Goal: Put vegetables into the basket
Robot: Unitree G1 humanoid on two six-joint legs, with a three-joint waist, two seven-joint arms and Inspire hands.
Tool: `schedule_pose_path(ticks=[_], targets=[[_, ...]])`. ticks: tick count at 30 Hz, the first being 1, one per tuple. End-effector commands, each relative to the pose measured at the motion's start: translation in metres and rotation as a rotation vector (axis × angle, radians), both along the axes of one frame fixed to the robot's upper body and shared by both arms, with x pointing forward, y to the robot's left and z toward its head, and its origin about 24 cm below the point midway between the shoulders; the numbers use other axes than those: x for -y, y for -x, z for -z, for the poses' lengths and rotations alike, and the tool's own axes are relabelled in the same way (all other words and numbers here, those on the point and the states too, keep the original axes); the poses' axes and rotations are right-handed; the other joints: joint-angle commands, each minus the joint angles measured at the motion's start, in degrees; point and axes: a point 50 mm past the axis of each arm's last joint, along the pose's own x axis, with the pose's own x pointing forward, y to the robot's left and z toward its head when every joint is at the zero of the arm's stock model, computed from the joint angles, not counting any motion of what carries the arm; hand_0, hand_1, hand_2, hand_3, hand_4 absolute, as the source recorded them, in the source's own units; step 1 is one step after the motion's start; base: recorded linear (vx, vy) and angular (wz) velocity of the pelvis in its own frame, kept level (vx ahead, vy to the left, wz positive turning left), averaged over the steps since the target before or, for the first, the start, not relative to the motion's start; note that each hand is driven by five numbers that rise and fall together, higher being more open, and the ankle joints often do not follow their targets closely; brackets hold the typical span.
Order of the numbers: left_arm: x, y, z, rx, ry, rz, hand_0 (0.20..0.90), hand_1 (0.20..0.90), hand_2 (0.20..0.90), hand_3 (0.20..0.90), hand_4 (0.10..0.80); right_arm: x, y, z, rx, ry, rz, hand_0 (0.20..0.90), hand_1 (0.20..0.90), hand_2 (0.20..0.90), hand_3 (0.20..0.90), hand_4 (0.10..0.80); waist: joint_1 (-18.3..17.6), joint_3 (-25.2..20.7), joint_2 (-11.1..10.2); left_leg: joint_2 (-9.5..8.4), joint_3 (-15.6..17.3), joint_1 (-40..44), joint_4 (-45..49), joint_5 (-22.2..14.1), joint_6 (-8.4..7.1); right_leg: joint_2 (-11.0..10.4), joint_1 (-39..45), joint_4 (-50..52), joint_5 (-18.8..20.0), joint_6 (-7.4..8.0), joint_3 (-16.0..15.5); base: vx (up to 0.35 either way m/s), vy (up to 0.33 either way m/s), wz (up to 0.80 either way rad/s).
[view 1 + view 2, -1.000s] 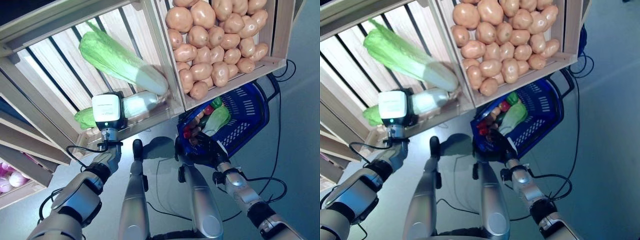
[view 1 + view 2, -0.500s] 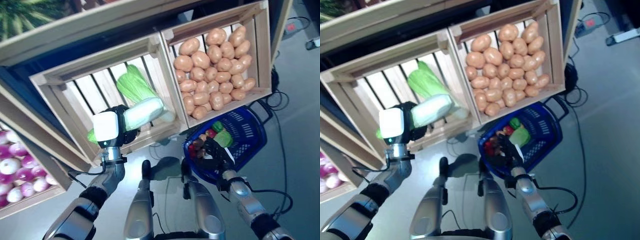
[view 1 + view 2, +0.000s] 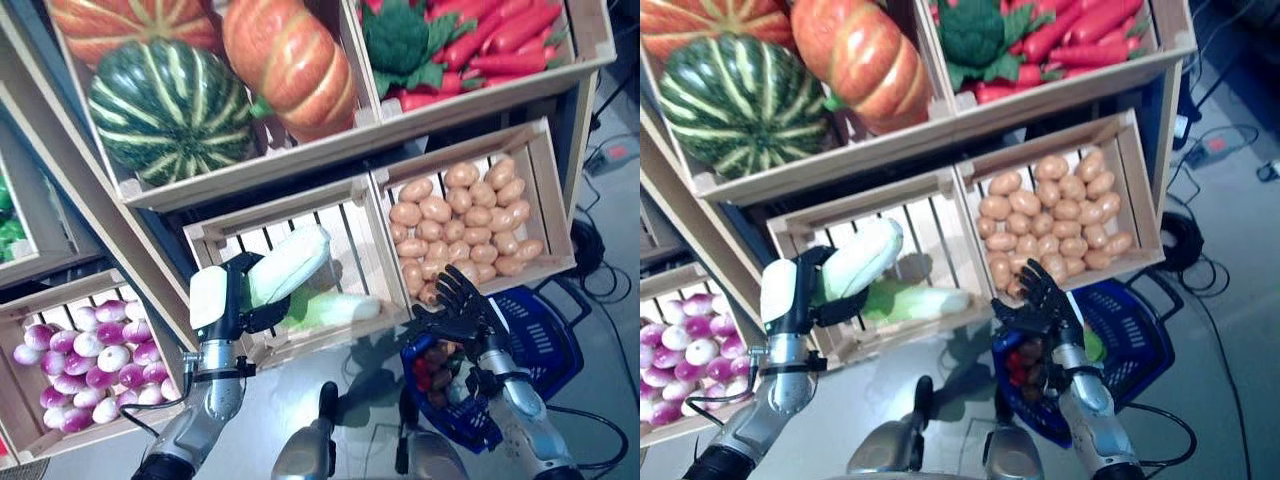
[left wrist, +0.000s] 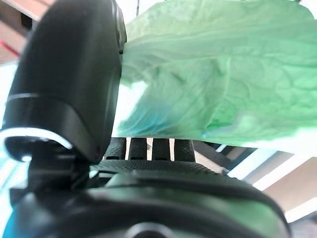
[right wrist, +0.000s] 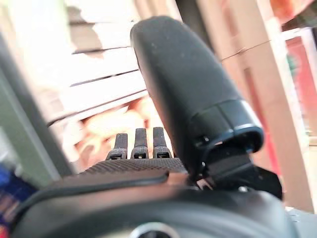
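Lifted clear of its crate since a second ago, cabbage (image 3: 288, 265) clamped in left hand (image 3: 232, 296), right hand (image 3: 462, 305) spread empty above basket (image 3: 530, 340); next, handing over to right hand.

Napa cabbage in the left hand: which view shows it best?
Left eye view: only the pale stem end of the napa cabbage shows, gripped by the left hand in front of its crate. Right eye view shows nearly the same. Left wrist view gives only close-up leaf past the thumb. Right wrist view shows none of it.
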Motion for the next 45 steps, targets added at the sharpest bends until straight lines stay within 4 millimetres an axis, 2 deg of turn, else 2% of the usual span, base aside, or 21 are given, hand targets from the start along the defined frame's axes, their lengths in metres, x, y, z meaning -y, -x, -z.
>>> schedule_pose_path(ticks=[1, 8, 12, 15, 20, 23, 28, 34, 41, 42, 44, 45], targets=[[0.001, -0.007, -0.033, 0.126, 0.125, 0.102, 0.300, 0.300, 0.300, 0.300, 0.400, -0.016, 0.004, -0.035, 0.217, -0.150, -0.168, 0.900, 0.900, 0.900, 0.900, 0.800, 0.5, -9.1, -3.9, -2.75, -0.3, -0.4, 0.1, -3.0, -0.42, -2.5, 1.1, 2.0, -0.4, 0.78, -0.8, 0.040, 0.008, 0.03], [0.037, -0.015, -0.036, -0.008, 0.307, 0.372, 0.300, 0.300, 0.300, 0.300, 0.400, -0.048, -0.003, -0.058, 0.322, -0.311, -0.435, 0.900, 0.900, 0.900, 0.900, 0.800, 0.9, -10.8, -4.7, -2.46, 0.2, 1.1, 0.1, -4.0, -0.14, -2.5, 2.8, 0.6, 0.0, 1.27, -0.9, 0.037, 0.003, -0.01], [0.057, -0.019, -0.039, -0.066, 0.327, 0.524, 0.300, 0.300, 0.300, 0.300, 0.400, -0.063, -0.009, -0.071, 0.357, -0.412, -0.537, 0.900, 0.900, 0.900, 0.900, 0.800, 1.2, -11.6, -5.0, -2.37, 0.5, 2.1, 0.1, -4.6, 0.18, -2.4, 3.5, 0.6, -0.3, 1.32, -0.7, 0.045, -0.005, -0.01], [0.065, -0.020, -0.041, -0.089, 0.331, 0.579, 0.300, 0.300, 0.300, 0.300, 0.400, -0.070, -0.010, -0.075, 0.372, -0.442, -0.578, 0.900, 0.900, 0.900, 0.900, 0.800, 1.3, -11.8, -5.1, -2.31, 0.6, 2.6, 0.1, -4.8, 0.33, -2.3, 3.9, 0.6, -0.5, 1.33, -0.5, 0.039, -0.003, -0.03], [0.083, -0.022, -0.041, -0.165, 0.363, 0.693, 0.300, 0.300, 0.300, 0.300, 0.400, -0.095, -0.008, -0.086, 0.366, -0.532, -0.721, 0.900, 0.900, 0.900, 0.900, 0.800, 1.3, -12.6, -5.2, -2.27, 0.8, 3.5, 0.1, -5.4, 0.65, -2.2, 4.5, 0.5, -0.7, 1.32, 0.5, 0.040, 0.000, -0.02], [0.097, -0.018, -0.044, -0.196, 0.307, 0.808, 0.300, 0.300, 0.300, 0.300, 0.400, -0.107, -0.006, -0.087, 0.335, -0.559, -0.791, 0.900, 0.900, 0.900, 0.900, 0.800, 1.4, -12.8, -5.1, -2.13, 1.0, 3.8, 0.1, -5.5, 0.72, -2.1, 4.6, 0.7, -0.8, 1.32, 0.7, 0.000, 0.000, 0.00], [0.106, -0.016, -0.042, -0.286, 0.239, 0.909, 0.300, 0.300, 0.300, 0.300, 0.400, -0.114, -0.004, -0.090, 0.333, -0.543, -0.858, 0.900, 0.900, 0.900, 0.900, 0.800, 1.2, -13.3, -5.0, -2.06, 1.0, 4.1, 0.1, -5.7, 0.86, -2.2, 4.9, 0.6, -1.0, 1.57, 1.2, 0.000, 0.000, 0.00], [0.111, -0.013, -0.038, -0.385, 0.274, 0.998, 0.300, 0.300, 0.300, 0.300, 0.400, -0.117, -0.002, -0.091, 0.321, -0.555, -0.914, 0.900, 0.900, 0.900, 0.900, 0.800, 1.2, -13.8, -4.9, -1.84, 1.4, 4.3, 0.1, -5.7, 0.92, -2.5, 4.9, 0.8, -1.0, 1.84, 1.4, 0.000, 0.000, 0.00], [0.117, -0.008, -0.035, -0.463, 0.229, 1.095, 0.300, 0.300, 0.300, 0.300, 0.400, -0.121, 0.000, -0.090, 0.291, -0.536, -0.977, 0.900, 0.900, 0.900, 0.900, 0.800, 1.2, -14.6, -4.8, -1.86, 1.1, 4.2, 0.1, -5.7, 0.97, -2.7, 4.9, 0.6, -0.8, 2.13, 1.6, 0.000, 0.000, 0.00], [0.117, -0.008, -0.035, -0.461, 0.235, 1.098, 0.300, 0.300, 0.300, 0.300, 0.400, -0.121, 0.000, -0.089, 0.288, -0.526, -0.989, 0.484, 0.484, 0.484, 0.484, 0.522, 1.2, -14.7, -4.8, -1.87, 1.1, 4.2, 0.1, -5.7, 1.02, -2.7, 4.9, 0.5, -0.8, 2.17, 1.7, 0.000, 0.000, 0.00], [0.117, -0.008, -0.036, -0.460, 0.235, 1.102, 0.300, 0.300, 0.300, 0.300, 0.400, -0.120, 0.000, -0.090, 0.291, -0.520, -0.990, 0.300, 0.300, 0.300, 0.300, 0.400, 1.2, -14.9, -4.8, -1.79, 1.2, 4.1, 0.1, -5.6, 1.00, -2.7, 4.8, 0.4, -0.8, 2.22, 1.7, 0.000, 0.000, 0.00], [0.117, -0.007, -0.036, -0.461, 0.236, 1.108, 0.300, 0.300, 0.300, 0.300, 0.400, -0.119, 0.000, -0.090, 0.293, -0.526, -0.988, 0.300, 0.300, 0.300, 0.300, 0.400, 1.2, -15.0, -4.8, -1.76, 1.2, 4.1, 0.1, -5.6, 0.99, -2.8, 4.8, 0.4, -0.7, 2.25, 1.7, 0.000, 0.000, 0.00]])
